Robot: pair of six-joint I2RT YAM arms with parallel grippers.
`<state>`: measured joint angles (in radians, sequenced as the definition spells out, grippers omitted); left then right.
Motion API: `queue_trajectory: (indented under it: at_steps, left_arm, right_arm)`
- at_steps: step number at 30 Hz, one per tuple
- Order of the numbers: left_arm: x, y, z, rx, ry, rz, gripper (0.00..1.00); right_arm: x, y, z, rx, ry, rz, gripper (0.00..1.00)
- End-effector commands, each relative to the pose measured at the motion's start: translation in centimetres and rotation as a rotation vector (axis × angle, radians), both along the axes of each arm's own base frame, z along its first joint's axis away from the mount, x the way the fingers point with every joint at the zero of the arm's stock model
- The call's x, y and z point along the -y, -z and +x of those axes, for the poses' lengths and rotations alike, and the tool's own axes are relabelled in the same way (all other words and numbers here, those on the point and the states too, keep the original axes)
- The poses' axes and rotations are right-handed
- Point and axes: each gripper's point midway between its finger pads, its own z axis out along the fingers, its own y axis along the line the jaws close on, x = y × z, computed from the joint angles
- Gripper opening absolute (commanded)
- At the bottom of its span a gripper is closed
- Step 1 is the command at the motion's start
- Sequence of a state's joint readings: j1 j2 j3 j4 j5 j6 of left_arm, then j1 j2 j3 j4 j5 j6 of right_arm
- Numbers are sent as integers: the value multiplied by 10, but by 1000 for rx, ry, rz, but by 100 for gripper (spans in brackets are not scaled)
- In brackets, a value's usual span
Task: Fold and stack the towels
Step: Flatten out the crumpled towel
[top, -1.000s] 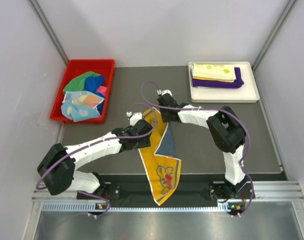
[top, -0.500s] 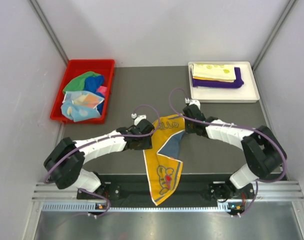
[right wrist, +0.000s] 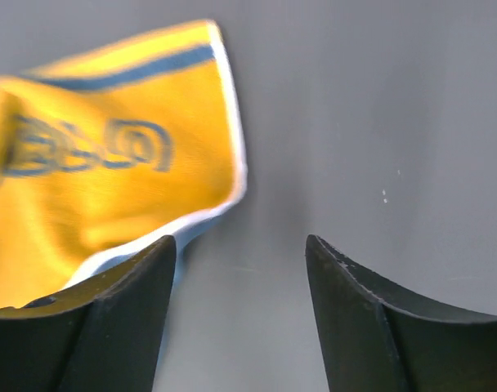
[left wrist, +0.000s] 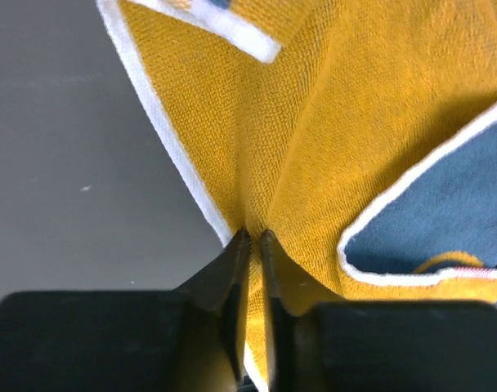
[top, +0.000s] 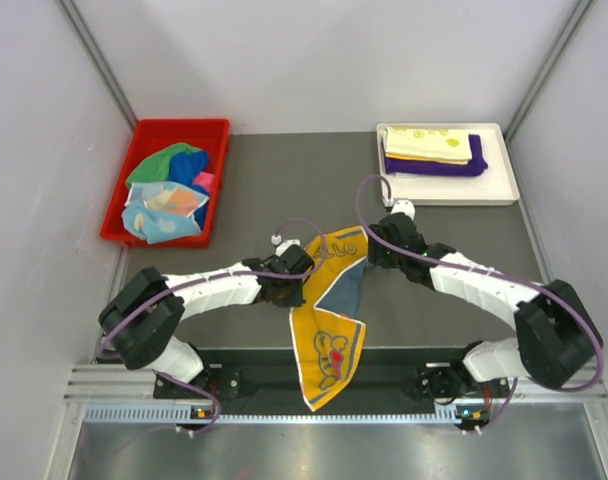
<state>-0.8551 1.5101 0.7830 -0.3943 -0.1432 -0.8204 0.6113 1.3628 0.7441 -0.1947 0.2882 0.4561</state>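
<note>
top camera looks steeply down over the whole worktop [top: 244, 200]. wrist cameras peer close past left claw [left wrist: 254, 237] and right claw [right wrist: 240, 249]; all share the yellow towel [left wrist: 314, 122] ahead.

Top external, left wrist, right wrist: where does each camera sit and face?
Top external: above and behind, looking down on table, left arm, right arm, red bin, white tray.
Left wrist: on left arm, looking along shut left fingers pinching the yellow towel.
Right wrist: on right arm, looking past open right fingers at the table.
Shared: the yellow towel shows in all three.
</note>
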Motion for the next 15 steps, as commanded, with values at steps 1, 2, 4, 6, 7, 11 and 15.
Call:
queue_trajectory:
  at_steps: [1,2,4,6,7,11,15]
  left_arm:
    - [5,6,-11,-16,26,-6,13]
    - [4,7,-15,-23,27,-6,2]
    - [6,1,-18,-16,28,-28,0]
    - [6,-4,-23,-16,27,-52,0]
    - [5,-6,-24,-15,24,-56,0]
    - [-5,-11,-29,-11,16,-45,0]
    - [-7,-15,-28,-3,15,-42,0]
  right_arm:
    - [-4,-33,-4,89,9,71,66]
    - [-8,-34,-10,90,-9,74,68]
    - [-10,-34,-19,86,-13,88,69]
    - [-20,-31,-30,75,-47,100,70]
    - [-23,-26,-35,63,-56,106,69]
    - [-55,-11,-59,42,-140,69,63]
    - [-78,14,-73,1,-187,11,63]
